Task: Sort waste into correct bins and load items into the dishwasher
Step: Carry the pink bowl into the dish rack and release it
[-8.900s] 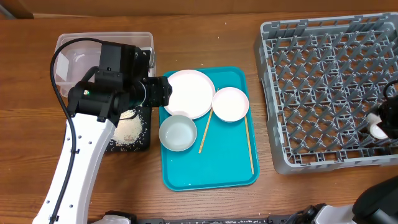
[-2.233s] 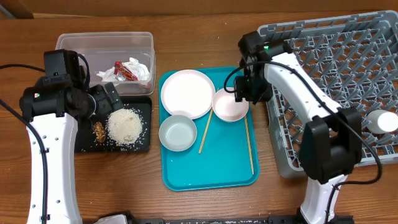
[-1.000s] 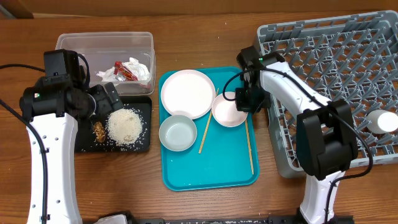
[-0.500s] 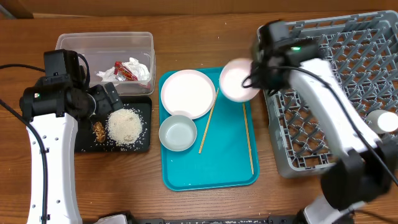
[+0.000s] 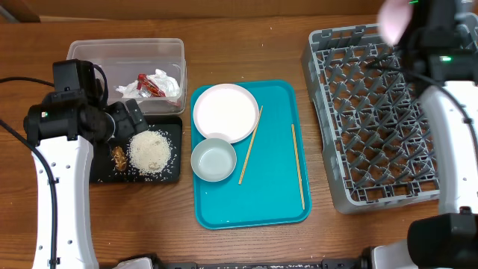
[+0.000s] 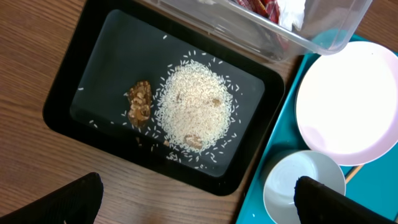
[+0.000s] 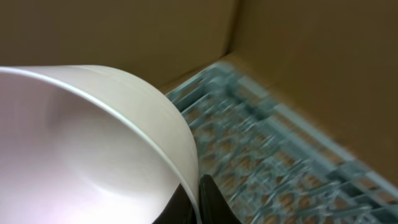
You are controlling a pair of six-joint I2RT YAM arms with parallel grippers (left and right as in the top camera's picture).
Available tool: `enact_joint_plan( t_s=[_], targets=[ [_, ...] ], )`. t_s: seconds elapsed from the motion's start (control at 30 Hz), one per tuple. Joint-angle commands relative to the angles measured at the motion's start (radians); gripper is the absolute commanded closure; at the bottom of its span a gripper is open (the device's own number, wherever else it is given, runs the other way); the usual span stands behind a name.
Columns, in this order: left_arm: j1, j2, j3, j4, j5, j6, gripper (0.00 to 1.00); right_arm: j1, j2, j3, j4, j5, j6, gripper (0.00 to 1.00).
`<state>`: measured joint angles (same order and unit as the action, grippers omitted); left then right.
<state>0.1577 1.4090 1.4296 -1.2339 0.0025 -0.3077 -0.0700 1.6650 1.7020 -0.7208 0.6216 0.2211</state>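
Wooden table (image 5: 246, 45); teal tray (image 5: 272, 187) between black tray (image 6: 102, 68) and rack (image 5: 358, 104); bowl (image 7: 74, 143) aloft

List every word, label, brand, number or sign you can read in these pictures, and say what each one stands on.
No text can be read in any view.
Wrapper in the tub: any print is too small to read.
Plate, held bowl, rack, teal tray, black tray: no marks show.
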Motion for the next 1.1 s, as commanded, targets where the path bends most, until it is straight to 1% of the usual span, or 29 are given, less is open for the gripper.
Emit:
enact_joint_plan(
  t_s=[0.0,0.03,0.07,0.17,0.23,0.3,0.57,0.6,0.67,0.83,1.07],
  targets=[
    [0.002,-0.01,0.011,0.001,-0.011,-0.003,0.0,-0.103,0.053,0.015,0.103,0.095,-0.155,0.96],
    [0.002,-0.01,0.011,0.001,-0.011,-0.003,0.0,-0.125,0.07,0.015,0.135,0.132,-0.184,0.96],
    [0.002,-0.01,0.011,0.001,-0.011,-0.003,0.0,-0.162,0.111,0.015,0.2,0.249,-0.242,0.96],
    [0.002,-0.01,0.011,0.001,-0.011,-0.003,0.0,-0.204,0.188,0.015,0.302,0.528,-0.293,0.96],
    [0.002,-0.01,0.011,0.001,-0.011,-0.003,0.0,-0.223,0.229,0.015,0.35,0.628,-0.32,0.96],
    [0.002,-0.01,0.011,0.0,-0.011,-0.003,0.0,-0.238,0.269,0.015,0.374,0.678,-0.33,0.96],
    [0.002,-0.01,0.011,0.001,-0.011,-0.003,0.0,-0.251,0.404,0.014,0.336,0.686,-0.321,0.96],
    [0.002,-0.01,0.011,0.001,-0.011,-0.003,0.0,-0.249,0.417,0.014,0.317,0.685,-0.301,0.96],
    [0.002,-0.01,0.011,0.001,-0.011,-0.003,0.0,-0.243,0.434,0.013,0.221,0.631,-0.191,0.96],
    [0.002,-0.01,0.011,0.001,-0.011,-0.003,0.0,-0.243,0.437,0.012,0.062,0.505,-0.02,0.96],
    [0.002,-0.01,0.011,0.001,-0.011,-0.003,0.0,-0.243,0.437,0.012,-0.093,0.395,0.114,0.96]
  ],
)
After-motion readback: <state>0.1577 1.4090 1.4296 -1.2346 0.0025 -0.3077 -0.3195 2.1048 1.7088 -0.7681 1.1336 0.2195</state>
